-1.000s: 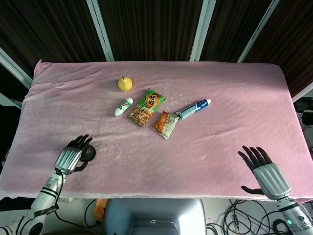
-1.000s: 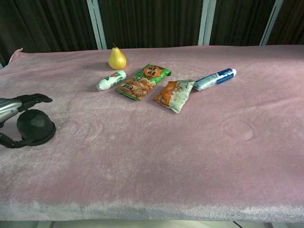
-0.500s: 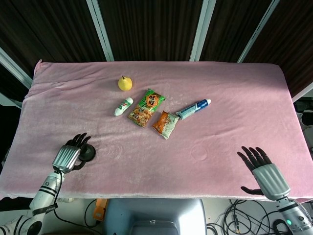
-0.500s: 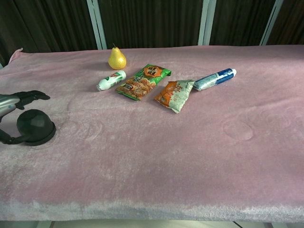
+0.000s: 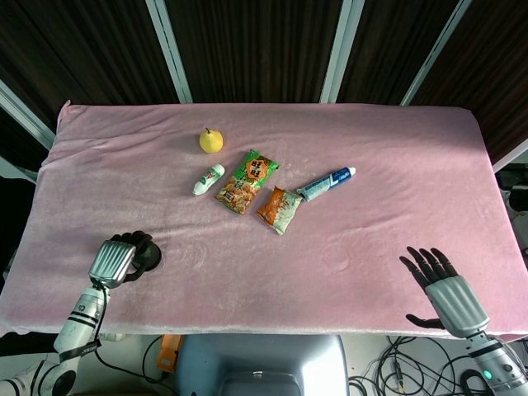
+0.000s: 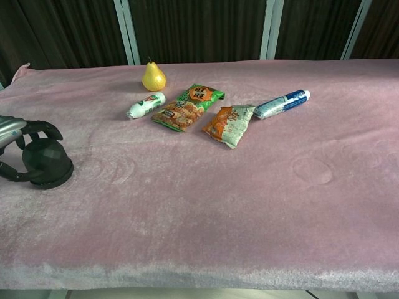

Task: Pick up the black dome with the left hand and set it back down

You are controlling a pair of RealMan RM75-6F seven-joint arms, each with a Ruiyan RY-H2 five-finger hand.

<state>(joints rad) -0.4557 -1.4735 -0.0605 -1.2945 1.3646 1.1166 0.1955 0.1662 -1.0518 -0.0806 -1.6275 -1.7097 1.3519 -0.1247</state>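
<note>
Head and chest views of a pink-clothed table (image 5: 396, 165). The left hand (image 5: 115, 260) now lies over the black dome (image 6: 47, 162) at the near left edge of the cloth. Half a second ago the fingers were spread above and beside the dome; they have since curled down around it, the fingers (image 6: 43, 129) draping its far side in the chest view and the thumb reaching along its near side. The dome's base appears to sit flat on the cloth, at the same spot as before, so no lift is evident. This closing suggests that the grasp is forming and that the pick-up is about to begin; the raise and the set-down remain to be done.

Whether the fingers press firmly or only touch the dome cannot be told, though contact on both sides is apparent. The right hand (image 5: 445, 293) hangs at the near right edge of the table, its fingers apart and holding nothing.

Mid-table, well apart from the dome, lie a yellow pear (image 5: 210, 140), a small white bottle (image 5: 208, 179), a green snack packet (image 5: 247, 181), an orange snack packet (image 5: 280, 209) and a blue-and-white tube (image 5: 326, 183), all undisturbed.
</note>
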